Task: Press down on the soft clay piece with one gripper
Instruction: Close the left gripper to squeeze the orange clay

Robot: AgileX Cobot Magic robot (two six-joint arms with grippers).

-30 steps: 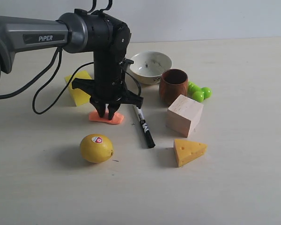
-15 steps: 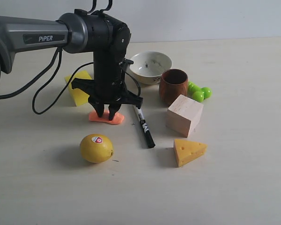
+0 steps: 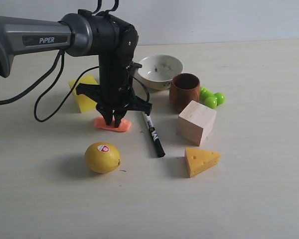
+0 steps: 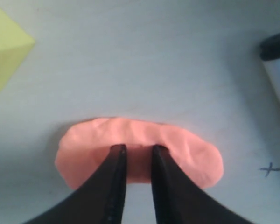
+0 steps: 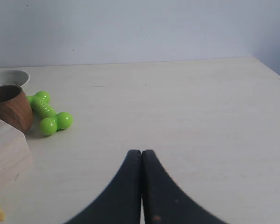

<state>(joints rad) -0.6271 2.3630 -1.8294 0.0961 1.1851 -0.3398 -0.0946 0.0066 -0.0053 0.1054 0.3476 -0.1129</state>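
The soft clay piece [image 3: 121,126] is a flat salmon-orange lump on the table, in front of a yellow block. My left gripper [image 3: 113,121] points straight down on it, on the black and grey PIPER arm. In the left wrist view the two black fingertips [image 4: 117,151] rest on top of the clay piece [image 4: 186,149] near its middle. A narrow gap separates them, so the left gripper [image 4: 138,148] is open by a little, with nothing clamped. My right gripper [image 5: 141,153] is shut and empty over bare table, out of the exterior view.
A lemon [image 3: 102,157] lies in front of the clay and a black marker [image 3: 153,134] beside it. Further right are a wooden cube [image 3: 196,122], cheese wedge [image 3: 201,160], brown cup [image 3: 185,91], white bowl [image 3: 160,70] and green toy [image 3: 212,97]. The yellow block [image 3: 83,94] stands behind.
The left gripper has stayed in place. Its fingertips stay on the clay, which has not visibly moved.
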